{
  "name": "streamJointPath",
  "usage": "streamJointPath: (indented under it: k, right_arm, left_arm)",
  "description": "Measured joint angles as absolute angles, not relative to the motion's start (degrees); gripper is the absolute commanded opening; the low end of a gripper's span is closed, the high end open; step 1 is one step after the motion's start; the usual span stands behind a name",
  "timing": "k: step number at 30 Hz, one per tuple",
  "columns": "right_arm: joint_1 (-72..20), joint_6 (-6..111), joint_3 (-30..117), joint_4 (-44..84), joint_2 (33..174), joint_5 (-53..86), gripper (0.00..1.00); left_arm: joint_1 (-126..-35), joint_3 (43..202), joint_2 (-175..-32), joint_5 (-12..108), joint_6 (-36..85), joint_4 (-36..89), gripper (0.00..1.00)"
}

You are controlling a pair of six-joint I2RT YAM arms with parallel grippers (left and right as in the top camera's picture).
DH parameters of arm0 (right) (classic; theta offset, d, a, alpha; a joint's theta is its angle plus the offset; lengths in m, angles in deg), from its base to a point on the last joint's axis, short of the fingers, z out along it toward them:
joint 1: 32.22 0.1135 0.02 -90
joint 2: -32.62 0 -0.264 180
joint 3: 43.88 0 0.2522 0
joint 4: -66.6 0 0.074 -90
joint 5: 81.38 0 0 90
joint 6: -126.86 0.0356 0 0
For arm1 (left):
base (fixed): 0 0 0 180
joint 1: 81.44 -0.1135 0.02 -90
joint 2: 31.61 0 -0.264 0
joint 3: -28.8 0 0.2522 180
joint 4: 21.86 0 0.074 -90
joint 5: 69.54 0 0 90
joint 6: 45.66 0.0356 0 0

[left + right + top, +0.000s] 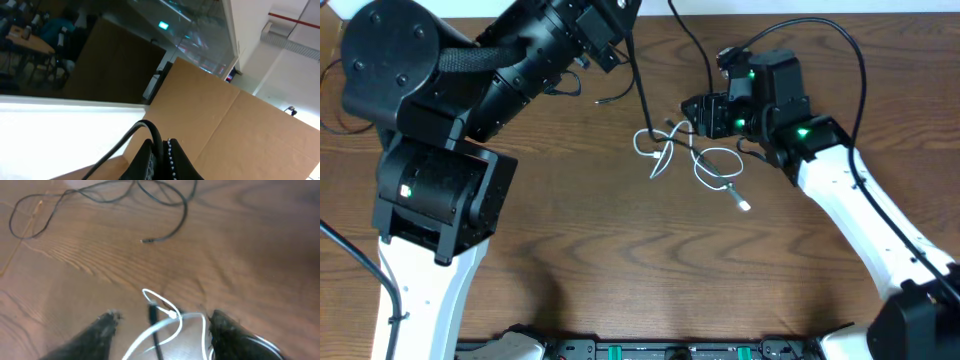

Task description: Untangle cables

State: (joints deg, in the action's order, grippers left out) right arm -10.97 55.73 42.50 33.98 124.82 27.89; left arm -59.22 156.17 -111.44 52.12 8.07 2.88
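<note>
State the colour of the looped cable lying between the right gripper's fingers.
White; the looped cable shows best in right wrist view.

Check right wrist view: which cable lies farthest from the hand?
The black cable curving across the top, its end alone on the bare table. The white cable loops at the right hand, between its fingers, beside another black end.

From the overhead view I see the brown wood-grain desk (620, 260) filling the frame, with a pale strip (900, 6) along the top edge. On my left wrist view, tan cardboard panels (240, 125) take the lower right, dark reflective glass (100, 45) the upper left, and a white wall (300, 55) the upper right corner.
</note>
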Motion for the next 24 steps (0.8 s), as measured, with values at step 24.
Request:
streamJointPath:
  k: [24]
  right_arm:
    - [-15.6,59.7,42.4,29.7,99.1,31.4,0.02]
  left_arm:
    - [-59.2,156.3,-111.4,38.7,15.4,24.7,0.07]
